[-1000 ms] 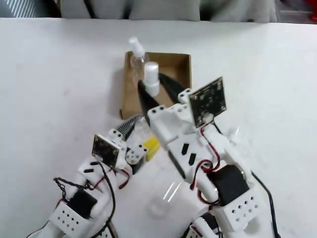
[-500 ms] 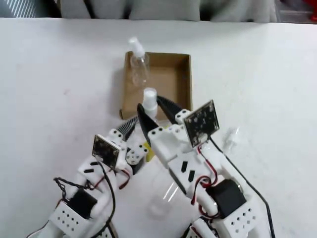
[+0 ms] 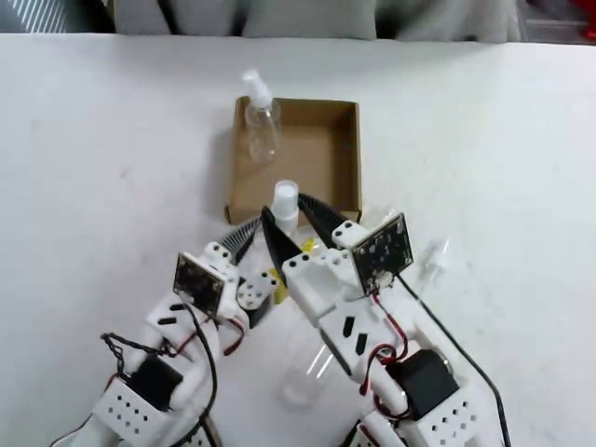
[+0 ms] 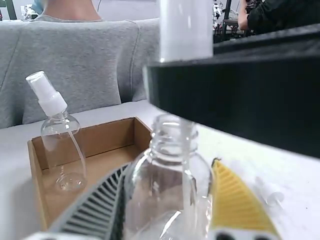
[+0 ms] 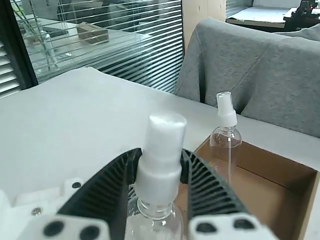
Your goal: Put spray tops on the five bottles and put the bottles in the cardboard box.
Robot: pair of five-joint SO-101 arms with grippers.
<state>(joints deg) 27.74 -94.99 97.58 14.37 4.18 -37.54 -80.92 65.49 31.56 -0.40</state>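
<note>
At left wrist: bottle [image 4: 167, 180] neck uncapped | right wrist: spray top [image 5: 160, 150] clamped

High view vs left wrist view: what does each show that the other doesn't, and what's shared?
High view adds: a spare bottle lying flat, on the far side of the grippers from the box.
Left wrist view adds: the open neck of the bottle held in the left gripper, with the spray top above it.
Both: the box, one capped bottle standing in its corner, and the right gripper shut on the spray top.
</note>
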